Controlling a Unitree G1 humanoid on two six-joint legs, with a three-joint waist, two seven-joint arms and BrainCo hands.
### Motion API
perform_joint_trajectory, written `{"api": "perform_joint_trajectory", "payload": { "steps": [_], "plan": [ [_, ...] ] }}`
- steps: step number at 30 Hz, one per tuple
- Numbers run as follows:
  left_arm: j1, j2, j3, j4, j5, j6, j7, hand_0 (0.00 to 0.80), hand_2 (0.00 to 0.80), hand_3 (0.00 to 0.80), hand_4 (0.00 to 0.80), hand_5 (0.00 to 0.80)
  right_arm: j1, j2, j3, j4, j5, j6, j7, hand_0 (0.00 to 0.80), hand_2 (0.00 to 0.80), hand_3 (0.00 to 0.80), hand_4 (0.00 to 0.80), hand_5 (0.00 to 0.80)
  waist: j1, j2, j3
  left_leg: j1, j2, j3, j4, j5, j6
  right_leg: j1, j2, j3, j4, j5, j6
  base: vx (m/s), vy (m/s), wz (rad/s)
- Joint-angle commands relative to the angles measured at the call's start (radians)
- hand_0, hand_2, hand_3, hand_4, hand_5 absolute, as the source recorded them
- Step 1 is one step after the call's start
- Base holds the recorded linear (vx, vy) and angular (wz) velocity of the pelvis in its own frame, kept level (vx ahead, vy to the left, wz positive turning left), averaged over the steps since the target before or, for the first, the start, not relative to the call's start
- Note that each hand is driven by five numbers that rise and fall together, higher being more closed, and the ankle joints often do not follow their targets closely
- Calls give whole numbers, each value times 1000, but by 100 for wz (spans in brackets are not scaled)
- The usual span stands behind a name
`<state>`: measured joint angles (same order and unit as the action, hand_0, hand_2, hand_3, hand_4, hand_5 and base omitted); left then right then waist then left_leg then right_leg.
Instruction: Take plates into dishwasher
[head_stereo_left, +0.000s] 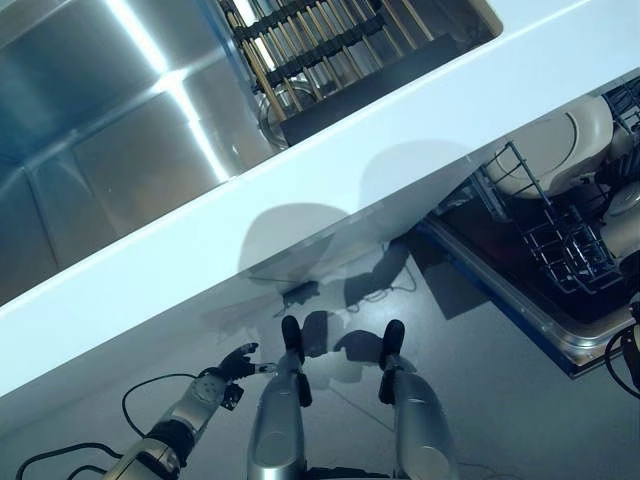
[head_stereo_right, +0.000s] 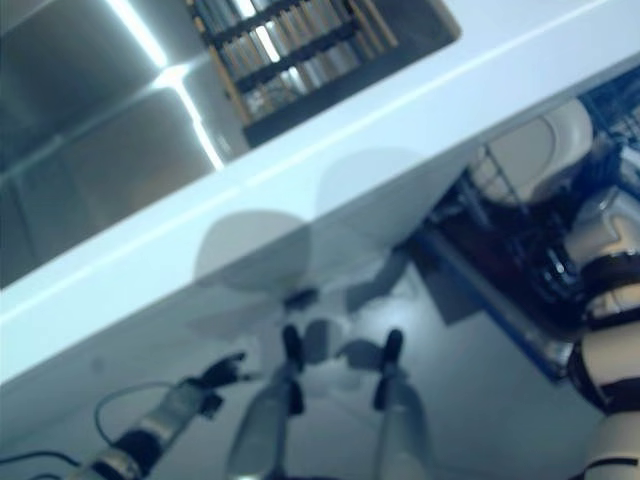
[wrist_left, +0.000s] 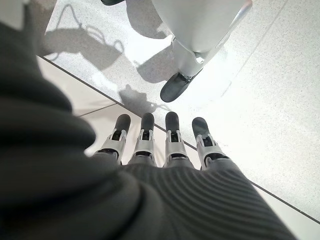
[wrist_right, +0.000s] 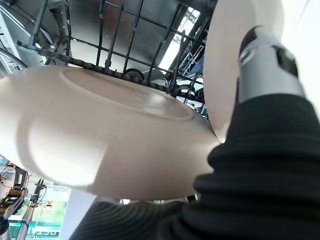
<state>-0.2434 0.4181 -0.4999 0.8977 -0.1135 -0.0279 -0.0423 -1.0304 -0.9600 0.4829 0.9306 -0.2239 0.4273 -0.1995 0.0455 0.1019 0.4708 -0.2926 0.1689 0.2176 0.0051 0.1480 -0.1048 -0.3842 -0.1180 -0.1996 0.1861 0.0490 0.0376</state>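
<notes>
At 3 o'clock the right hand (wrist_right: 270, 70) lets go of a cream plate (wrist_right: 110, 135) over the dishwasher rack (head_stereo_left: 560, 240). The left hand (wrist_left: 165, 145) hangs, fingers straight.

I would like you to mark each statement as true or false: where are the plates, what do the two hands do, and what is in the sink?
1. The left hand holds a plate. False: its fingers are straight over the floor and it holds nothing.
2. A cream plate fills the right wrist view in front of the dishwasher rack. True.
3. The dishwasher rack is empty. False: a cream plate is in it.
4. A rack of rods lies in the steel sink. True.
</notes>
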Motion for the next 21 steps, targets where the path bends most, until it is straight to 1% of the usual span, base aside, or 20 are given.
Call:
{"api": "perform_joint_trajectory", "payload": {
  "steps": [1,8,13,16,21],
  "plan": [
    [-38,30,-57,-7,-24,-6,12,0,0,0,0,0,-110,-55,37,16,-11,8,-27,0,0,0,0,0,22,-23,18,-66,-25,-73,-14,32,22,-5,2,-61,64,-60,-11,0,0,0],
    [-40,32,-52,-4,-24,-9,9,0,0,0,0,0,-109,-65,42,0,-17,7,-36,0,0,0,0,0,20,-27,16,-60,-25,-72,-19,32,23,0,5,-58,57,-58,-10,0,0,0],
    [-27,31,-49,-6,-24,-15,11,0,0,0,0,0,-93,-81,27,-39,-5,20,-82,0,0,0,0,0,14,-33,13,-50,-21,-68,-22,29,22,10,10,-54,52,-59,-9,0,0,0],
    [-22,34,-47,-10,-26,-15,12,0,0,0,0,0,-74,-97,11,-66,7,22,-102,0,0,0,0,0,9,-39,11,-44,-19,-65,-26,28,22,15,13,-52,47,-58,-9,0,0,0],
    [-9,41,-32,-20,-20,-6,12,0,0,0,0,0,-9,-139,-52,-129,21,30,-122,0,0,0,0,0,-5,-63,-3,-22,-12,-55,-29,19,22,40,21,-46,27,-55,-7,0,0,0]
  ]
}}
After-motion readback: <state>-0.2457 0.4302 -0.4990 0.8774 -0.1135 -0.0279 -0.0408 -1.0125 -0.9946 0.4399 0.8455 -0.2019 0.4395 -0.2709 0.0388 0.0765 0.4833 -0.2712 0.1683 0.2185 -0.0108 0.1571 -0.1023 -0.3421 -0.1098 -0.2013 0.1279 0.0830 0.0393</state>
